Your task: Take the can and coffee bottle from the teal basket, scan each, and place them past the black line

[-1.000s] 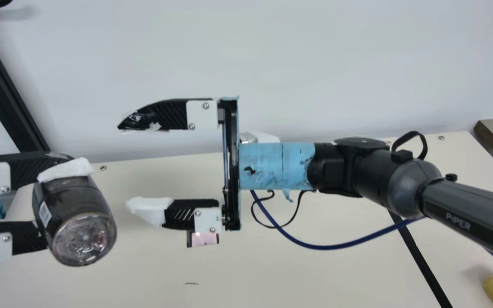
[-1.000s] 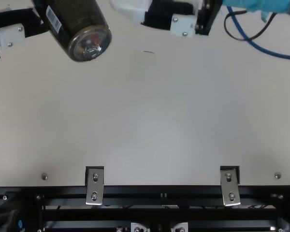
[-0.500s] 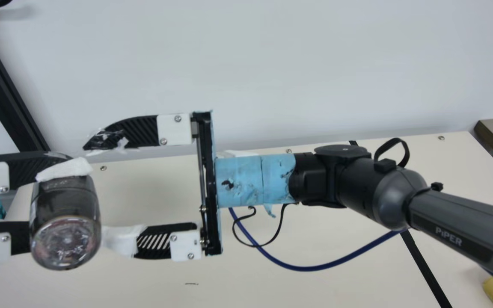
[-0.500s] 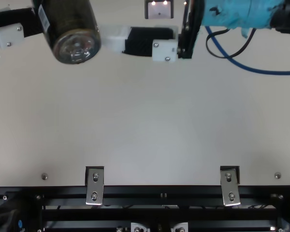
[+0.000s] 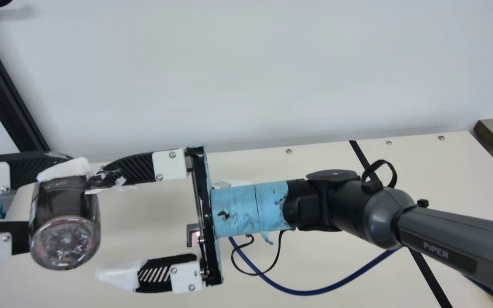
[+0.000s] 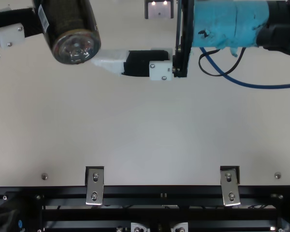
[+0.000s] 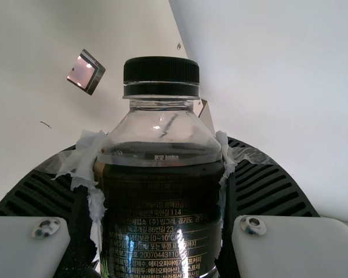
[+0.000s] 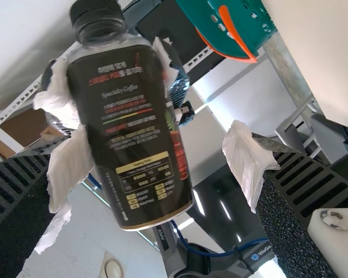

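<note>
Fingers of the left gripper (image 7: pixel 158 145) are clasping the coffee bottle (image 7: pixel 162 202) aloft near its shoulder; the right gripper (image 5: pixel 96 230) is gaping beside it. Smooth, slightly yielding plastic is probably feeling heavy and slippery, the free lower body offering the surest hold.

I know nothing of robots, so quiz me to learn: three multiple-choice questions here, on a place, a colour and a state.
1. Where is the coffee bottle?
A) On the table
B) In the left gripper
C) In the basket

2. What colour is its cap?
A) Black
B) Red
C) White

3. How is the right gripper?
A) Shut
B) Open
C) Gripping a can

1 B: the left gripper clasps both its sides.
2 A: the cap shows black.
3 B: its fingers stand wide apart.
</note>
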